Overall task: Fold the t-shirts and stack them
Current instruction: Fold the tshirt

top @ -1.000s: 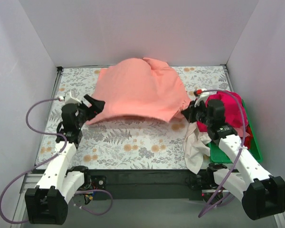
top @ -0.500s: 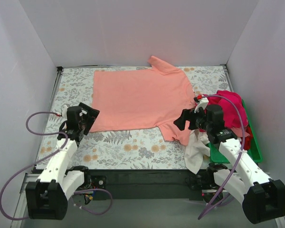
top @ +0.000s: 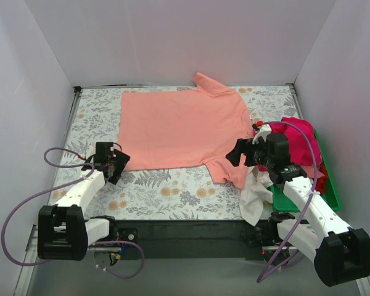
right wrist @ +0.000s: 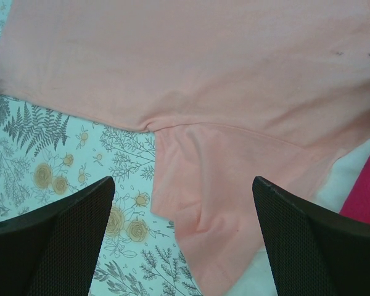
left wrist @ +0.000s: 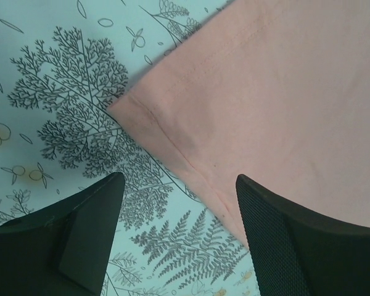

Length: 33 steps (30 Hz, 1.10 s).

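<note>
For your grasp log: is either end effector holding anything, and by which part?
Nothing is held; left end effector and right end effector hang open over the salmon-pink t-shirt.

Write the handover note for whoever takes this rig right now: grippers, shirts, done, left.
Left gripper: jaws open, empty, over the near left hem corner of the salmon-pink shirt.
Right gripper: jaws open, empty, above that shirt's near sleeve.
The salmon-pink shirt lies spread flat on the table. Magenta shirt, white shirt and a bit of red shirt are heaped at the green tray.
Done: one shirt laid out. Left: fold it, then fold and stack the rest.
</note>
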Each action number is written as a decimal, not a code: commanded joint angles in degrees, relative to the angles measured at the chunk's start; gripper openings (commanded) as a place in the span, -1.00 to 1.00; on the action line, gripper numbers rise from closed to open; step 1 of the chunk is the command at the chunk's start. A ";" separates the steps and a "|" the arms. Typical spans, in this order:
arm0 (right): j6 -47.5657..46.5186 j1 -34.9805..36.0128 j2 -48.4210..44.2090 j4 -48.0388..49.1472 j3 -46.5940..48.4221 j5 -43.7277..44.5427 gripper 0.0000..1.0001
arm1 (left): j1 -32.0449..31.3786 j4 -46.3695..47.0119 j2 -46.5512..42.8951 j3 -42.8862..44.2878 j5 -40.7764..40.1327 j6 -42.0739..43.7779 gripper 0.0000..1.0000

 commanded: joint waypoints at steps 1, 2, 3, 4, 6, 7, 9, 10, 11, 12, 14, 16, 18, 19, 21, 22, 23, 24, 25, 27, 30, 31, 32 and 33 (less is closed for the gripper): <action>0.16 -0.17 0.10 1.38 1.36 0.94 0.97 | 0.74 0.81 3.37 0.00 -5.10 -0.38 0.41; 0.24 -0.08 0.10 1.38 1.27 0.94 0.96 | 1.01 0.90 4.26 0.18 -5.37 -0.47 0.33; 0.24 -0.17 0.19 1.38 1.18 1.03 0.97 | 1.36 1.07 5.32 0.44 -5.02 -0.30 0.32; 0.16 -0.17 0.19 1.30 1.18 1.03 0.96 | 1.53 1.34 6.11 0.79 -4.76 -0.12 0.30; 0.07 -0.08 -0.42 1.21 0.74 1.90 0.97 | 1.71 2.13 8.22 0.88 -4.84 -0.03 0.18; 0.24 -0.17 -0.60 1.30 0.57 2.34 0.97 | 1.89 2.22 8.84 0.88 -4.84 -0.29 0.08; 0.68 -0.08 -1.65 1.21 -0.14 4.09 0.96 | 2.06 2.57 10.16 0.88 -5.45 -0.82 -0.11; 0.86 -0.17 -2.01 1.38 -0.40 4.54 0.97 | 2.24 3.01 10.51 0.88 -5.54 -0.74 -0.16; 1.03 -0.17 -2.62 1.21 -0.84 4.89 0.97 | 2.33 3.45 10.86 1.06 -5.89 -0.47 -0.23; 0.95 -0.17 -2.97 1.21 -1.02 5.24 0.97 | 2.33 3.80 11.73 1.32 -6.16 -0.30 -0.69; 1.03 -0.17 -3.68 1.21 -1.37 6.03 0.97 | 2.33 3.63 12.53 2.72 -7.12 -0.03 -1.00; 1.30 -0.17 -4.03 1.12 -1.90 7.00 0.97 | 3.98 3.36 12.45 3.25 -9.57 0.58 -1.00; 1.82 -0.26 -4.64 1.03 -2.25 6.48 0.97 | 4.70 2.84 11.40 3.69 -11.69 0.49 -1.00; 2.09 -0.26 -4.82 1.12 -2.77 5.95 0.97 | 5.92 2.57 10.00 3.78 -12.39 0.23 -1.00; 2.09 0.52 -4.74 1.39 -2.86 3.24 0.77 | 7.33 2.83 8.67 3.70 -13.80 -0.38 -1.00; 1.57 1.75 -3.78 0.86 -2.34 3.66 0.73 | 8.38 2.92 7.71 3.61 -14.07 -0.38 -1.00; 0.87 3.85 -3.25 -0.62 -1.81 5.14 0.71 | 8.83 3.10 7.53 3.69 -14.24 -0.30 -1.00; 0.42 6.22 -2.63 -1.25 -1.46 10.73 0.72 | 9.18 3.10 7.44 4.04 -14.16 -0.04 -1.00; -0.62 11.99 -1.32 -1.60 -0.85 13.05 0.74 | 9.70 2.84 7.35 4.05 -14.16 0.05 -1.00; -0.72 16.42 0.09 -1.96 -0.32 13.95 0.75 | 9.80 2.75 7.70 4.05 -14.24 0.14 -1.00; 0.24 21.79 2.03 -2.04 0.12 13.24 0.75 | 10.59 1.79 8.14 3.87 -15.91 0.06 -1.00; 0.59 25.02 2.38 -2.04 0.04 13.59 0.75 | 11.63 1.69 8.23 3.70 -16.35 0.23 -1.00; 0.60 26.71 3.08 -2.30 -0.14 13.86 0.75 | 12.25 1.69 8.14 3.69 -16.35 0.41 -1.00; 0.86 28.46 3.52 -2.48 -0.40 14.56 0.76 | 12.95 1.69 7.88 3.52 -16.27 0.49 -1.00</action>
